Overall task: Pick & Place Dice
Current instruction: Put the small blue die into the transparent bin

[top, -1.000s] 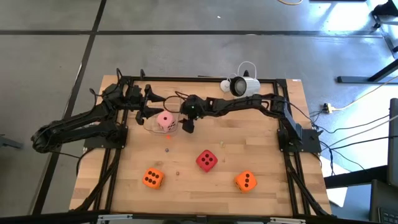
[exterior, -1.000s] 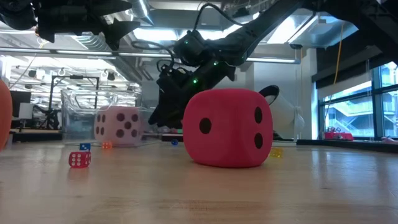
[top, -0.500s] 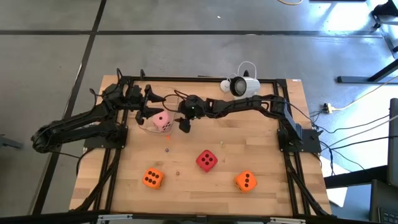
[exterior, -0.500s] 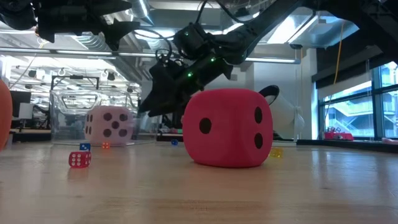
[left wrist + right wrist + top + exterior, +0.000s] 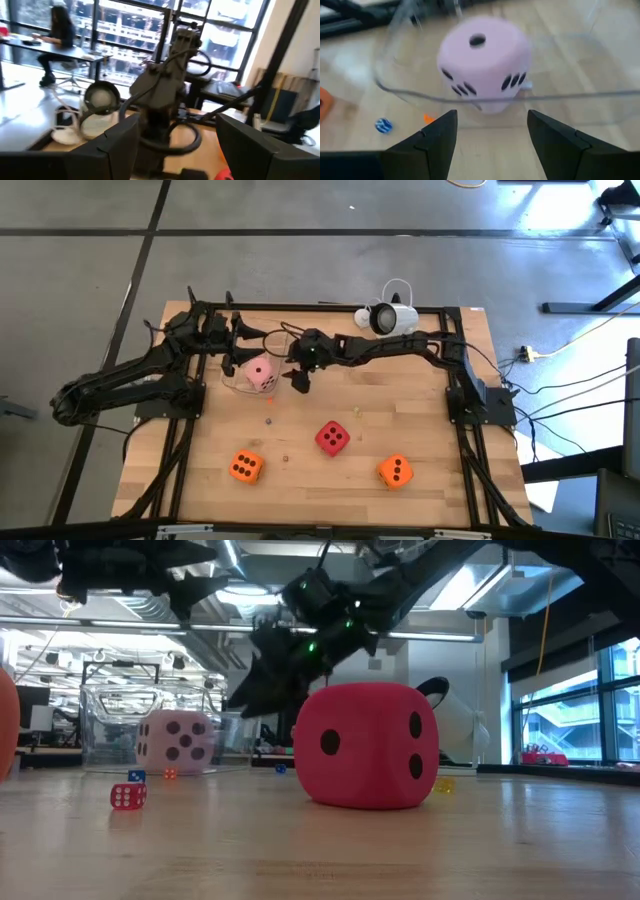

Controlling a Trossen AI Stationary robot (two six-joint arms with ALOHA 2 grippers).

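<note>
I see the pink die [image 5: 262, 374] in a clear container [image 5: 240, 383] near the table's [image 5: 420, 430] far-left part. My right gripper [image 5: 299, 379] hangs just beside that container's right side, fingers spread, holding nothing. My left gripper [image 5: 247, 343] is raised at the far-left edge, also spread and empty. Red die [image 5: 332, 437] sits mid-table; orange dice [image 5: 245, 467] and [image 5: 395, 471] lie toward the near edge, well apart. Tiny dice [image 5: 127, 796] are scattered about.
</note>
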